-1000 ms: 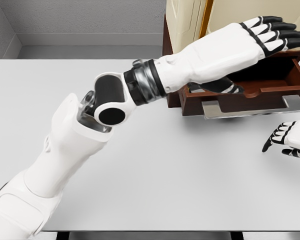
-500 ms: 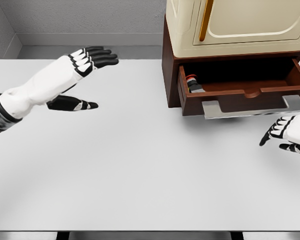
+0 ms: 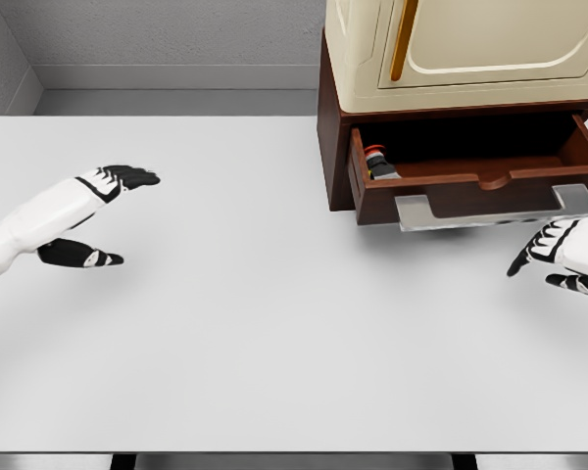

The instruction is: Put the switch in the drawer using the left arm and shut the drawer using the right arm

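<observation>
A: While the right robot hand (image 3: 566, 262) hovers over the bench (image 3: 274, 343), fingers loose and holding nothing, what lies beyond it?

B: Just past the hand, the drawer's metal handle (image 3: 490, 208): stiff and likely slick, so push it flat-on. Further in, the switch (image 3: 378, 163) sits in the open drawer (image 3: 475, 171), at its left end.

A: And the left robot hand (image 3: 83, 217)?

B: Well apart, fingers spread, holding nothing.

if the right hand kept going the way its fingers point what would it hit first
The right hand points down-left over the open bench, so probably the bench top first, though depth is unclear.
</observation>
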`<move>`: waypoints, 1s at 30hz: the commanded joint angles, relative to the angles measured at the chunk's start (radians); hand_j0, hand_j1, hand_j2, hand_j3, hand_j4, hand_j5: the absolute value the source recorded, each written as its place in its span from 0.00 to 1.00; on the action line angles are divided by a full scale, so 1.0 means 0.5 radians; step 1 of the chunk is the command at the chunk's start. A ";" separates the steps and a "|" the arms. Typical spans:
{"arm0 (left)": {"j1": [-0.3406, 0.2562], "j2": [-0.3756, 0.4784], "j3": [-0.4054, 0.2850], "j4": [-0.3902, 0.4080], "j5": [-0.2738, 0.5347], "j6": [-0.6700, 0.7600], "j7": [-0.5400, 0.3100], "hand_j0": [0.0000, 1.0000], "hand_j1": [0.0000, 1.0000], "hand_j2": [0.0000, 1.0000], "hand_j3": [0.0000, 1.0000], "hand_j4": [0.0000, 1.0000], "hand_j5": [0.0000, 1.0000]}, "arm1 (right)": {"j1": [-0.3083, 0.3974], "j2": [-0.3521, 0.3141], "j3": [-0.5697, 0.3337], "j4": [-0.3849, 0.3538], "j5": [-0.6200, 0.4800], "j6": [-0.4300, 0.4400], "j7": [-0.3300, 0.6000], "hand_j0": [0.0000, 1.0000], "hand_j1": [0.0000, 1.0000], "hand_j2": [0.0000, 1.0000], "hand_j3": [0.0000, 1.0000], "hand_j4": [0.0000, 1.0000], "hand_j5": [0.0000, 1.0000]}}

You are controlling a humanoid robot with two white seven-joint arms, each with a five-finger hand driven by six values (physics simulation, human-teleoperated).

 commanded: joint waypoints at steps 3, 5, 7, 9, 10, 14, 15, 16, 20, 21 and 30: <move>0.000 -0.008 0.014 -0.005 0.020 0.006 -0.010 1.00 1.00 1.00 1.00 1.00 1.00 | -0.015 0.030 -0.012 0.012 -0.069 0.004 -0.009 0.63 0.63 0.63 0.63 0.63 0.63; 0.000 -0.017 0.014 -0.005 0.020 0.006 -0.010 1.00 1.00 1.00 1.00 1.00 1.00 | -0.028 0.049 -0.012 0.015 -0.072 0.004 -0.012 0.63 0.63 0.63 0.63 0.63 0.63; 0.003 -0.023 0.014 -0.012 0.020 0.006 -0.010 1.00 1.00 1.00 1.00 1.00 1.00 | -0.055 0.061 -0.009 0.018 -0.100 0.004 -0.009 0.63 0.63 0.63 0.63 0.63 0.63; 0.003 -0.036 0.014 -0.018 0.020 0.006 -0.010 1.00 1.00 1.00 1.00 1.00 1.00 | -0.061 0.079 -0.012 0.018 -0.106 0.004 -0.009 0.65 0.65 0.65 0.65 0.65 0.65; 0.003 -0.048 0.014 -0.018 0.020 0.006 -0.010 1.00 1.00 1.00 1.00 1.00 1.00 | -0.080 0.095 -0.009 0.015 -0.109 0.004 -0.006 0.66 0.66 0.66 0.66 0.66 0.66; 0.003 -0.076 0.014 -0.051 0.020 0.006 -0.010 1.00 1.00 1.00 1.00 1.00 1.00 | -0.110 0.110 -0.009 0.015 -0.137 0.004 -0.006 0.64 0.64 0.64 0.64 0.64 0.64; 0.003 -0.076 0.014 -0.051 0.020 0.006 -0.010 1.00 1.00 1.00 1.00 1.00 1.00 | -0.120 0.132 -0.009 0.015 -0.137 0.004 -0.006 0.64 0.64 0.64 0.64 0.64 0.64; 0.003 -0.076 0.014 -0.051 0.023 0.006 -0.010 1.00 1.00 1.00 1.00 1.00 1.00 | -0.132 0.138 -0.009 0.015 -0.134 0.004 -0.006 0.64 0.64 0.64 0.64 0.64 0.64; 0.003 -0.082 0.014 -0.058 0.020 0.006 -0.010 1.00 1.00 1.00 1.00 1.00 1.00 | -0.156 0.150 -0.006 0.012 -0.134 0.004 -0.003 0.65 0.65 0.65 0.65 0.65 0.65; 0.003 -0.082 0.014 -0.064 0.020 0.006 -0.010 1.00 1.00 1.00 1.00 1.00 1.00 | -0.156 0.150 -0.006 0.012 -0.134 0.004 -0.003 0.65 0.65 0.65 0.65 0.65 0.65; 0.018 -0.103 0.014 -0.064 0.020 0.006 -0.010 1.00 1.00 1.00 1.00 1.00 1.00 | -0.138 0.085 0.003 0.018 -0.112 0.004 0.000 0.56 0.56 0.56 0.56 0.56 0.56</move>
